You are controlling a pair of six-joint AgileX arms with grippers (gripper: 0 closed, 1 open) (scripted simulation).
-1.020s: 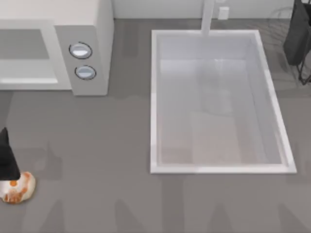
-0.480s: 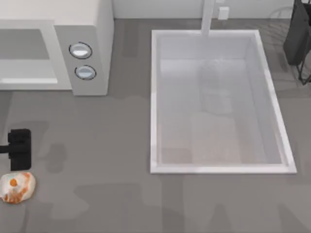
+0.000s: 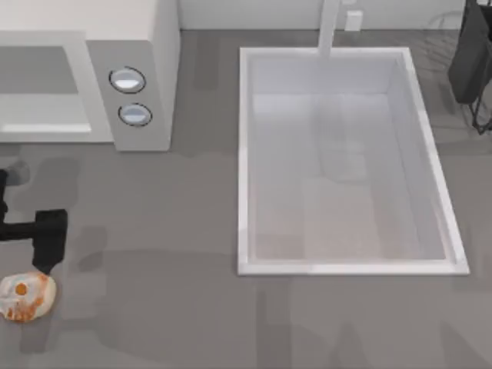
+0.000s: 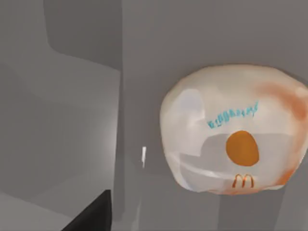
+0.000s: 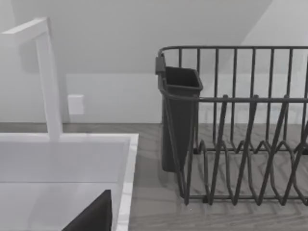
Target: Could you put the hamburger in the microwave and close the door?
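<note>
Hovering our left gripper [image 3: 48, 257] just beside the hamburger [image 3: 27, 297], which is lying on the table [image 3: 169, 254] near its left edge, well apart from the microwave [image 3: 115, 77]; we cannot tell how wide the fingers are standing. We are judging the bun light, soft and easily squashed, likely slick where glossy, so we are favouring a gentle hold across its rounded sides. Right arm parked by the dish rack [image 5: 240, 134].
</note>
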